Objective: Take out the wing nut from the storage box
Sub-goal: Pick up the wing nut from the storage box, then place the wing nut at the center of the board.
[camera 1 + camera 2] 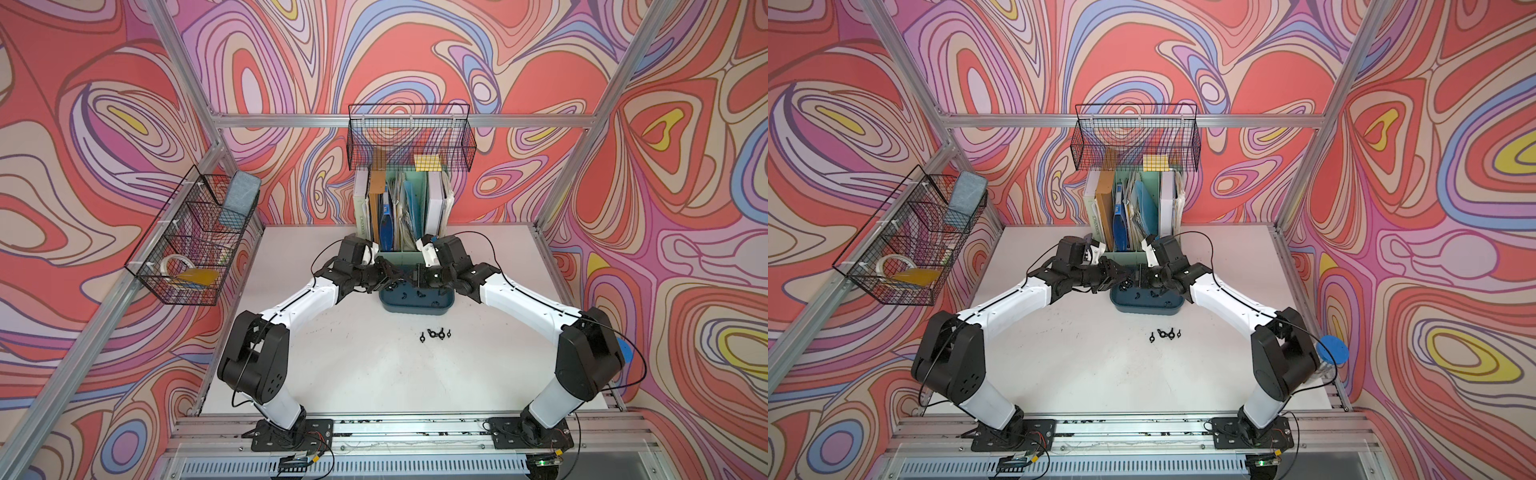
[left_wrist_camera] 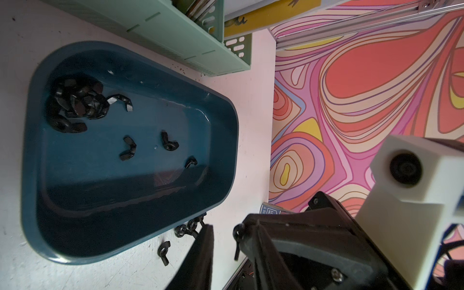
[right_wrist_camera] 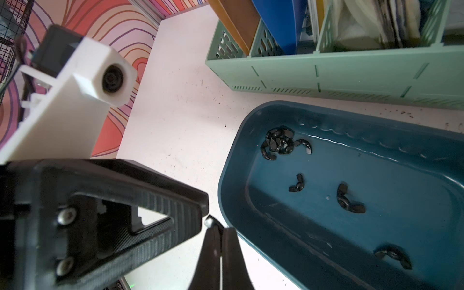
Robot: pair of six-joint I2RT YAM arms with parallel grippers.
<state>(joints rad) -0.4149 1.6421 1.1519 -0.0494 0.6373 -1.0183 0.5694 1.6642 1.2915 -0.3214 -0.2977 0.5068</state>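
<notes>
The box holds loose nuts; by its rim the closed right gripper pinches a nut; whether the left gripper is open is unclear.

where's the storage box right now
In both top views the storage box sits at the far middle of the table, right before the file holder; loose wing nuts lie nearer the robot.

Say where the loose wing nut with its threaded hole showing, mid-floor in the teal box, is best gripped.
Likely from straight above: the storage box walls block a sideways reach. The wing nut lies apart from the clump, floor bare around it, wings spread either side of the hub. Close the fingers across the wings' flat faces, crosswise to their line.
</notes>
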